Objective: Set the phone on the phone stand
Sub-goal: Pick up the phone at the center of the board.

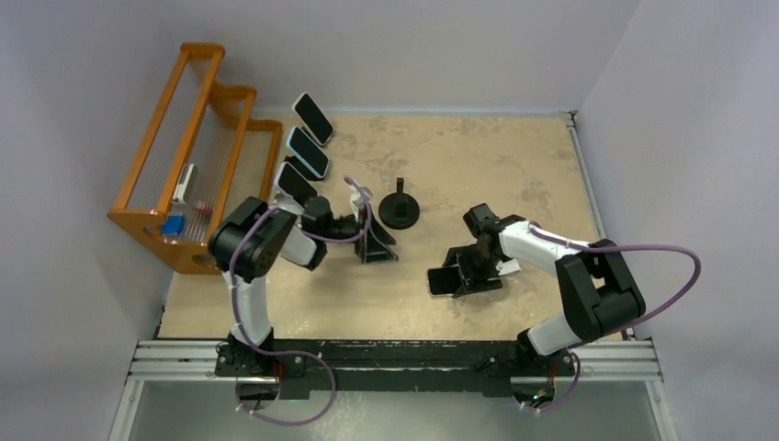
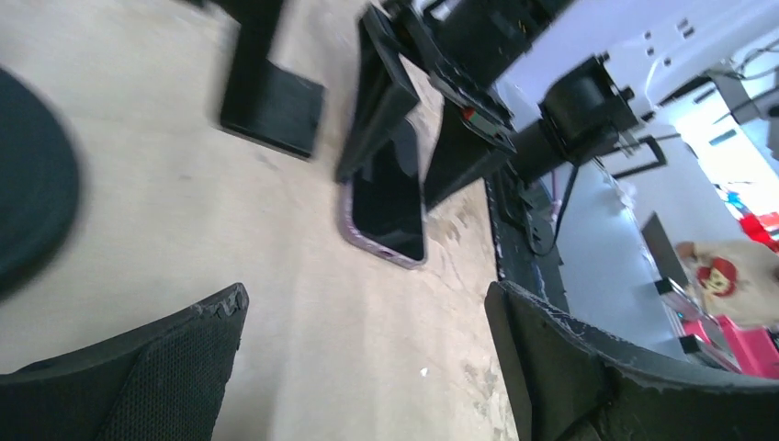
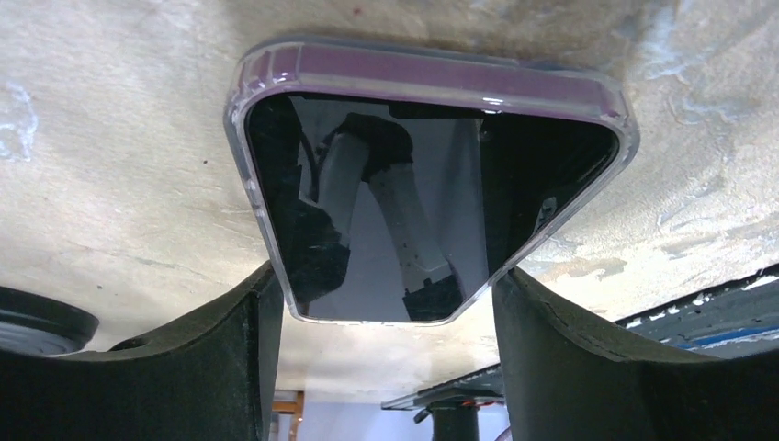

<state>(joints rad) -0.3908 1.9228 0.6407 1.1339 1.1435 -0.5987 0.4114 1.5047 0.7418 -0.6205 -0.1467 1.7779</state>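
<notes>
Phone (image 3: 423,184) flat on table (image 1: 514,165) near front edge, unlifted; right gripper (image 3: 386,276) astride it, grip unclear; left gripper (image 2: 366,294) spread, empty; stand (image 1: 400,211) bare

Purple-cased phone (image 3: 395,211) lies screen up, seemingly flat, apart from the black round-based phone stand (image 1: 400,213).

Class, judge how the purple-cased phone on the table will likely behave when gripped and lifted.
Probably stiff: the phone looks like a flat, rigid slab. Its glossy screen shows reflections, so it is likely slippery; the purple case rim may grip better.
</notes>
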